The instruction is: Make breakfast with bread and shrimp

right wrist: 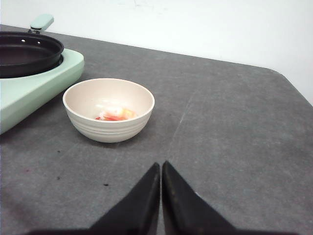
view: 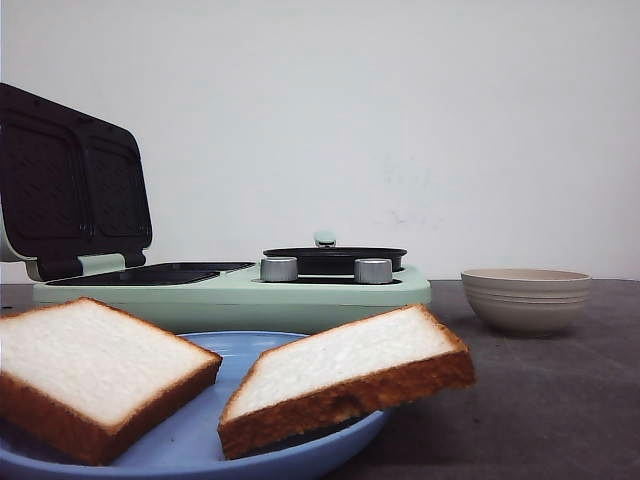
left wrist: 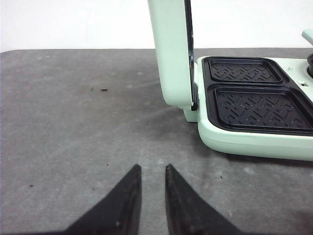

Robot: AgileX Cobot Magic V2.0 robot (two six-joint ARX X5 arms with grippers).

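Two square slices of white bread point(view: 90, 365) point(view: 345, 372) lie on a blue plate point(view: 200, 450) at the near edge of the front view. The shrimp point(right wrist: 113, 114), pale pink lumps, sit inside a beige ribbed bowl point(right wrist: 78, 115) point(view: 525, 298) to the right of the mint-green breakfast maker point(view: 235, 290). My left gripper point(left wrist: 152, 170) hovers open over bare table beside the maker's open sandwich plates point(left wrist: 259, 100). Short of the bowl, my right gripper point(right wrist: 161, 165) is shut and empty. Neither gripper shows in the front view.
The maker's lid point(view: 70, 185) point(left wrist: 173, 54) stands upright at the left. A black frying pan point(view: 335, 258) point(right wrist: 27, 51) sits on the maker's right half, behind two silver knobs point(view: 279, 268). The dark grey table point(right wrist: 230, 122) ends at a white wall.
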